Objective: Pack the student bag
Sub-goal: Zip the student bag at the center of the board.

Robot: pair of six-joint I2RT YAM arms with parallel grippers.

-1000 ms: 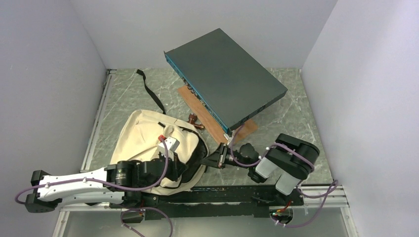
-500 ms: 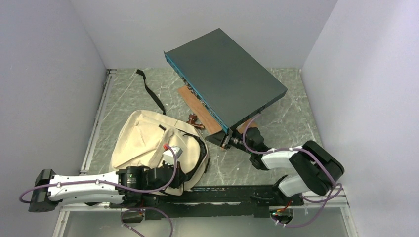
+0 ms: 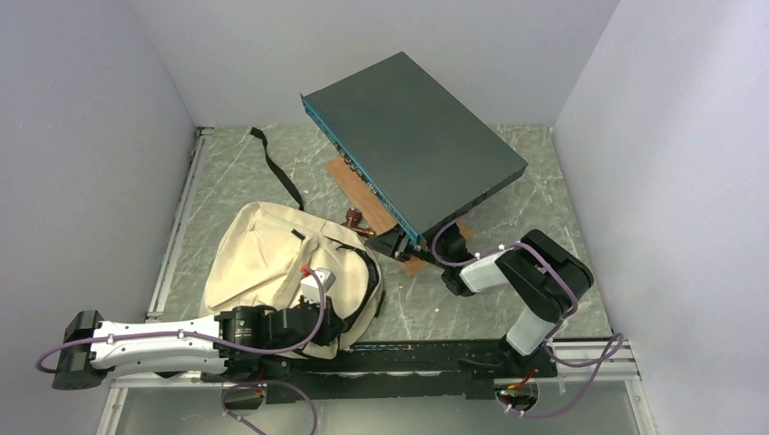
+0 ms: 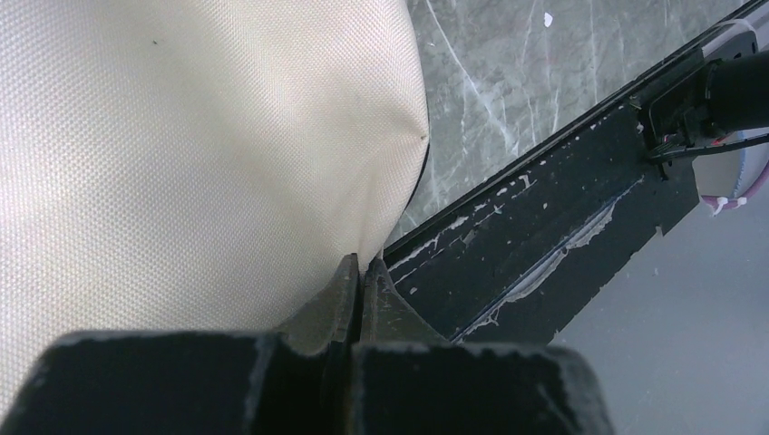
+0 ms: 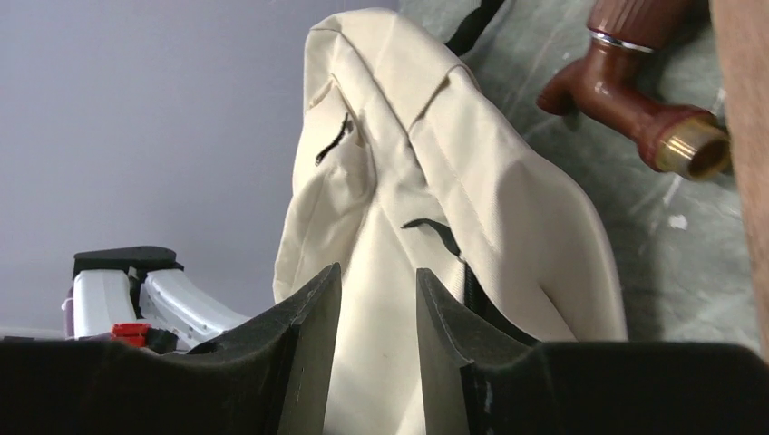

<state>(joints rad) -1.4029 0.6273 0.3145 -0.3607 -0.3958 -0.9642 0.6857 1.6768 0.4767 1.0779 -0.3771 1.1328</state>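
Note:
The student bag [image 3: 272, 258], a cream canvas backpack with black straps, lies at the left of the table. My left gripper [image 3: 337, 319] sits at the bag's near right edge. In the left wrist view the left gripper [image 4: 363, 265] is shut, with the bag's cream fabric [image 4: 199, 145] drawn to a point between its tips. My right gripper [image 3: 388, 243] is by the near corner of the grey box, pointing at the bag. In the right wrist view the right gripper [image 5: 379, 276] is open and empty, with the bag [image 5: 426, 199] beyond it.
A big dark grey flat box [image 3: 413, 149] rests tilted on a wooden board [image 3: 363, 195] at the back. A brown tap-like piece with a brass end [image 3: 357, 222] [image 5: 635, 100] lies between bag and board. A black strap [image 3: 277, 168] trails toward the back left. Walls close in on three sides.
My right gripper has moved away from the bag's near right side, back toward the grey box's corner. My left arm has pulled toward the near edge, and the bag's edge has come lower.

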